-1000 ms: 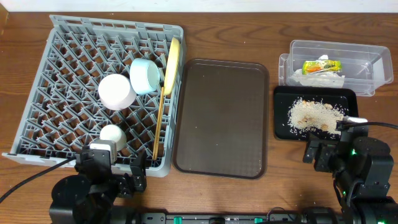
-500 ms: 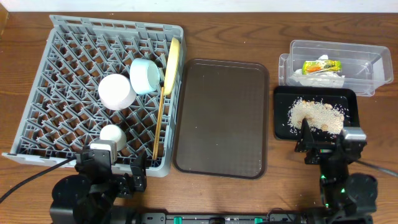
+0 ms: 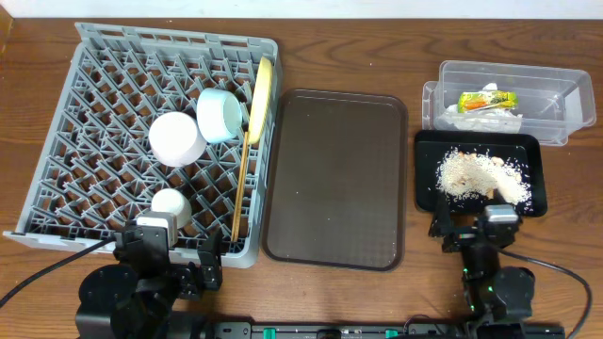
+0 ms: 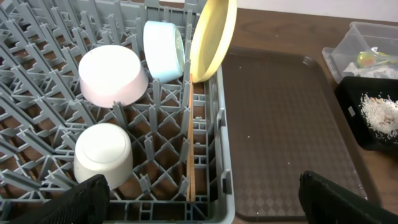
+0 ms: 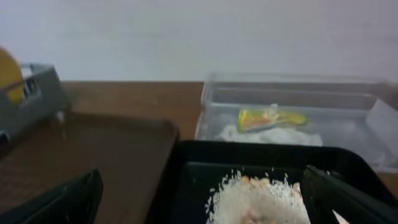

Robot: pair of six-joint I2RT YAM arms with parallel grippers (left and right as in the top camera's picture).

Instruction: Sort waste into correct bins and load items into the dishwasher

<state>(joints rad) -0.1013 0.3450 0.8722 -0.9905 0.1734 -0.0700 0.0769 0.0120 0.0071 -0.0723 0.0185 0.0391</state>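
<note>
The grey dish rack holds a white-pink bowl, a light blue bowl, a yellow plate on edge, wooden chopsticks and a small white cup. The clear tub holds the yellow-green wrapper and crumpled white paper. The rice heap lies in the black tray. My left gripper is open and empty at the rack's front edge, above the cup. My right gripper is open and empty just in front of the black tray, facing the rice.
A large dark brown serving tray lies bare between the rack and the bins. The tub stands right behind the black tray at the far right. Both arm bases sit at the table's front edge.
My right arm has swung left and moved lower, off the black tray's right part. The rice heap is now uncovered. The left arm has not moved.
</note>
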